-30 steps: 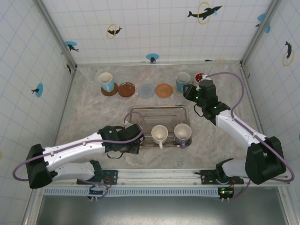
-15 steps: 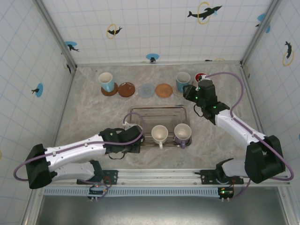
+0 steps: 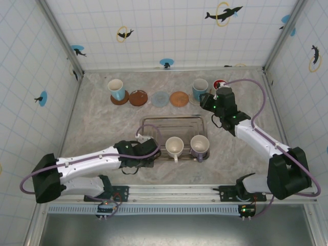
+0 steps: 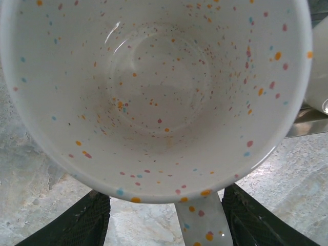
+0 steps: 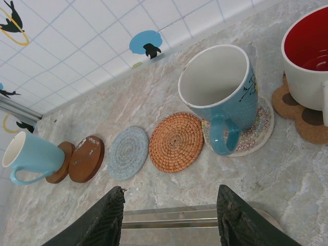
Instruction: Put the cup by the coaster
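A speckled cup [image 3: 174, 147] stands upright in a clear tray [image 3: 169, 127] near the front of the table, its handle turned toward the arms' bases and a second cup [image 3: 200, 145] just beside it on the right. The left gripper [image 4: 166, 225] reaches in from the tray's near left corner, its 2 fingers spread on either side of the handle with bare table showing in the gaps: unclenched, nothing grasped. The likely hazards lie here. A pinch on the narrow handle alone could let the cup swing or slip on the lift, and a nudge sideways could knock it into its neighbour or catch it on the tray's rim. Along the far wall runs a row of coasters; 3 lie bare: dark brown coaster [image 5: 86, 159], grey-blue coaster [image 5: 128, 152] and woven orange coaster [image 5: 176, 141]. A pale blue cup [image 5: 28, 154] flanks them on the left, a teal mug [image 5: 220, 92] and a red-lined cup [image 5: 307, 61] on the right. The right gripper [image 5: 171, 200] hovers near that right end, released and empty, and could crowd a delivery there.
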Robot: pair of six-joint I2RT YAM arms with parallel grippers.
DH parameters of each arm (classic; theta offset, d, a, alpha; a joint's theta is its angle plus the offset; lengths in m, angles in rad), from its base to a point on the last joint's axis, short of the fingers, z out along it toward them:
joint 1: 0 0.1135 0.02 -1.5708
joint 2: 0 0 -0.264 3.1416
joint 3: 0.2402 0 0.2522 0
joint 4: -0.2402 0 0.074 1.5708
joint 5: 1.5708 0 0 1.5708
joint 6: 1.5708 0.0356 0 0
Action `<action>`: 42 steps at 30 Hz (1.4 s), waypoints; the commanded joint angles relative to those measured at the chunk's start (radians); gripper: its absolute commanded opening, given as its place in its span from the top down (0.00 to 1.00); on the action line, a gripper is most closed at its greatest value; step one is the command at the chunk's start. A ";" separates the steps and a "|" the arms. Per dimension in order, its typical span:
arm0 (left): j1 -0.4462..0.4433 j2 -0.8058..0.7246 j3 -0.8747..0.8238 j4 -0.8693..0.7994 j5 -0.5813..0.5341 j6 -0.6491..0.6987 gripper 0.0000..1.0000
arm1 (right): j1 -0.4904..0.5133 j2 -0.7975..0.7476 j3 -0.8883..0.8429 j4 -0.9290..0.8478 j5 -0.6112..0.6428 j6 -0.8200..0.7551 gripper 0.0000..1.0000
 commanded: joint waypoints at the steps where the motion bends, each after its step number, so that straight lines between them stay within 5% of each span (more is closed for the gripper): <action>1: -0.008 0.018 0.002 0.006 -0.036 -0.020 0.43 | -0.004 0.014 0.003 0.027 0.000 0.005 0.49; 27: -0.008 0.078 0.012 0.056 -0.067 -0.004 0.73 | -0.003 0.050 0.020 0.027 -0.014 0.007 0.50; 35: -0.008 0.077 0.037 0.014 -0.092 -0.026 1.00 | -0.004 0.049 0.019 0.025 -0.014 0.006 0.50; 42: -0.010 0.070 0.083 -0.043 -0.138 -0.055 1.00 | -0.004 0.044 0.017 0.023 -0.012 0.002 0.50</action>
